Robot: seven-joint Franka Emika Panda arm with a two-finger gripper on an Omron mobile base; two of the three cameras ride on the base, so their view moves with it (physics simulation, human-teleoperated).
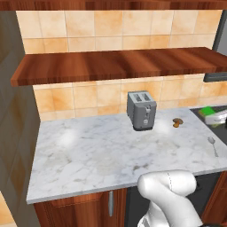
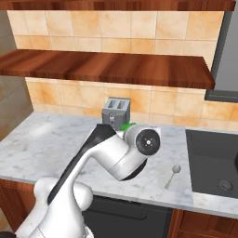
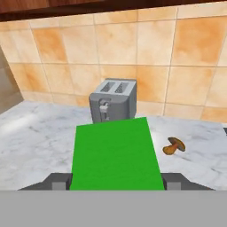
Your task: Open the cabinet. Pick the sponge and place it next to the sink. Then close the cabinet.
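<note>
Hand view: the hand [image 3: 116, 181] is clamped on the green sponge [image 3: 115, 153], whose long axis runs forward toward the toaster [image 3: 113, 101], carried above the marble bench [image 1: 97, 150], with the dark sink [image 2: 211, 160] lying off to the robot's right.

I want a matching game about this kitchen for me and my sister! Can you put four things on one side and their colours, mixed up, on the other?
Things:
1. sponge
2. toaster
3. sink
4. shelf

Colours:
A. reddish-brown wood
B. bright green
C. nearly black
D. silver grey

Pairs: 1-B, 2-D, 3-C, 4-A
</note>
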